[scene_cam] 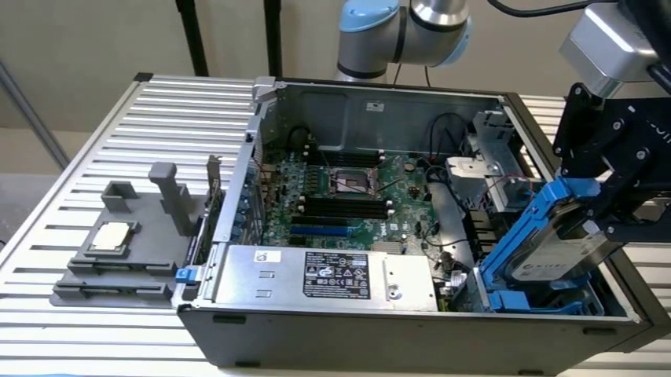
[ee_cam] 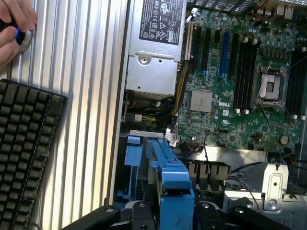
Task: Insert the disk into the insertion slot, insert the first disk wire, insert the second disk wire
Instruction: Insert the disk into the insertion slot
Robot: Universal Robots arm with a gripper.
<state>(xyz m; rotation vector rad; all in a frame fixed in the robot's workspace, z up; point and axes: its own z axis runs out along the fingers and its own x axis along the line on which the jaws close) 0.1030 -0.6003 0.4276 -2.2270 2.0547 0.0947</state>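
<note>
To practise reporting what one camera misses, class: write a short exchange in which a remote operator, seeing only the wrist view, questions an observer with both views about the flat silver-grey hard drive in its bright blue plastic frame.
Operator: From the wrist I see the blue edge of the flat silver-grey hard drive in its blue plastic frame. How does it sit?
Observer: Steeply tilted. Its lower end is down at the boxy grey metal drive cage with blue rails. Its upper end is up by the black gripper, at the exterior view's right.
Operator: Where is its label?
Observer: The white printed label is on the broad face turned towards the exterior camera.
</note>
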